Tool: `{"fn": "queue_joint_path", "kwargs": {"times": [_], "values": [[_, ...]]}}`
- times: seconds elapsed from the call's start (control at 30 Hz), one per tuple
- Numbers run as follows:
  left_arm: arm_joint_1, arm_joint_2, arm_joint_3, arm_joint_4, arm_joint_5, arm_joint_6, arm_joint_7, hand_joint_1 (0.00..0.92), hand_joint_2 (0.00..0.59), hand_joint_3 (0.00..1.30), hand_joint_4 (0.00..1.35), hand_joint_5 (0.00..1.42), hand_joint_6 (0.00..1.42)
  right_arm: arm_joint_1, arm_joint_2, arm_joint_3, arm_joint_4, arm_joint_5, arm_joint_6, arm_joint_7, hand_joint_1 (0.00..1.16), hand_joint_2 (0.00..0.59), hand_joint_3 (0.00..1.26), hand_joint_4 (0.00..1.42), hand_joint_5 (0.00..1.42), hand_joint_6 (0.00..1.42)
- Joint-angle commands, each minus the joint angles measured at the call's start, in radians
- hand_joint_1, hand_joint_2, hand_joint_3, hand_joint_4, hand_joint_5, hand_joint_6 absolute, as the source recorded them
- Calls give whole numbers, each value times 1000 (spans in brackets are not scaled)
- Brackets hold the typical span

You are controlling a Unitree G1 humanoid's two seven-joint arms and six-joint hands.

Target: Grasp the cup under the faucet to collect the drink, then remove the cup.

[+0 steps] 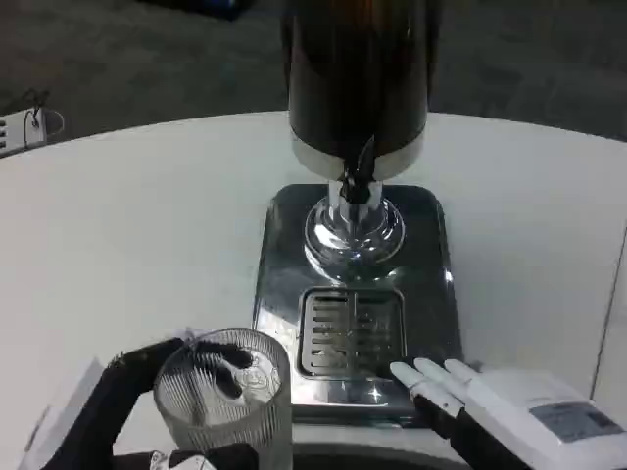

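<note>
A clear ribbed glass cup (pixel 227 403) is held up at the bottom left, just left of the dispenser's base. My left hand (pixel 147 387) grips it, black fingers wrapped around its far side and rim. The dark drink dispenser (pixel 357 73) rises at the centre, its black faucet (pixel 359 176) pointing down over the slotted drip tray (pixel 352 331). My right hand (pixel 490 401) hovers at the bottom right with its white fingers spread, the tips above the front right corner of the chrome base (pixel 441 294); it holds nothing.
The white round table (pixel 137 225) stretches wide to the left and right of the dispenser. Its far edge curves against a dark floor. A small white object (pixel 24 127) lies at the far left edge.
</note>
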Motion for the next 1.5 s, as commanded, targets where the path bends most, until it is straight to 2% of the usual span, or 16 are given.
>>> {"fn": "queue_joint_path", "kwargs": {"times": [0.03, 0.9, 1.23, 1.5], "values": [[-6, -3, 0, 1, -10, -10, 7, 480, 0, 855, 910, 1044, 935, 4, 7, -4, -10, 1, 4, 10, 259, 522, 42, 0, 0, 0], [-20, -8, -4, 10, -4, -6, 10, 480, 0, 858, 910, 1044, 935, 9, 11, -9, -12, 1, 6, 8, 258, 522, 43, 0, 0, 0], [-80, -28, -9, 62, 31, -4, 29, 480, 0, 859, 917, 1044, 935, 25, 17, -14, -13, -9, 10, -2, 252, 527, 44, 0, 0, 0], [-185, -33, -21, 157, 89, -3, 75, 480, 2, 859, 920, 1044, 935, 49, 26, -44, -37, -13, 6, -8, 244, 529, 44, 0, 0, 0]]}}
